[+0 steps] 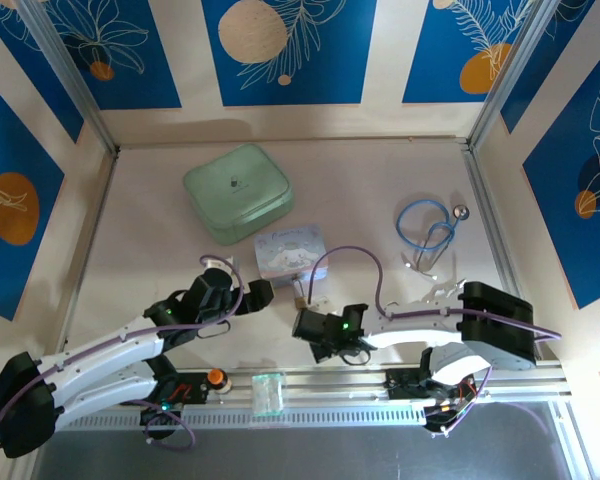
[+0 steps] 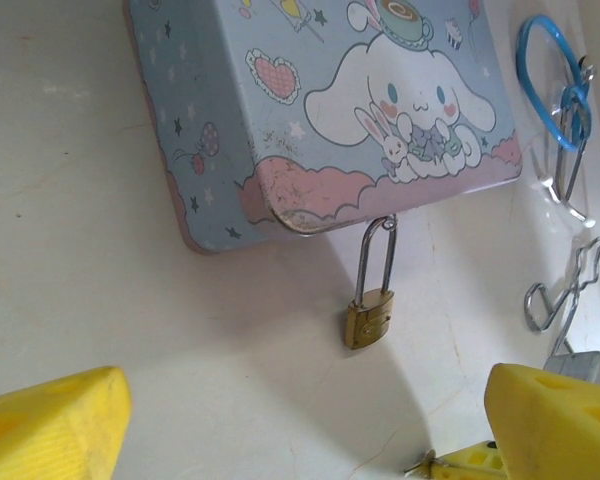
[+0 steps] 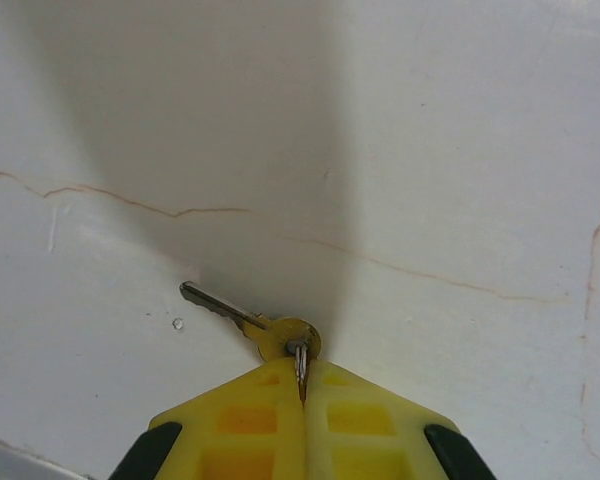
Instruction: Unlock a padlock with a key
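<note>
The padlock (image 2: 369, 318) lies on the white table, a small brass body with a long silver shackle (image 2: 376, 255) whose top rests against the edge of the pale blue cartoon tin (image 2: 320, 110). My left gripper (image 2: 308, 400) is open, its yellow fingers (image 2: 50, 420) wide apart just short of the padlock (image 1: 298, 297). My right gripper (image 3: 302, 385) is shut on the ring of the key (image 3: 245, 322), which has a brass head and a thin blade pointing left, low over the table. In the top view the right gripper (image 1: 302, 325) sits just right of the left gripper (image 1: 263, 293).
A mint green case (image 1: 238, 192) lies behind the tin (image 1: 290, 250). A blue stethoscope (image 1: 425, 225) and a bent silver wire clip (image 1: 435, 290) lie to the right. A metal rail (image 1: 380, 380) runs along the near edge.
</note>
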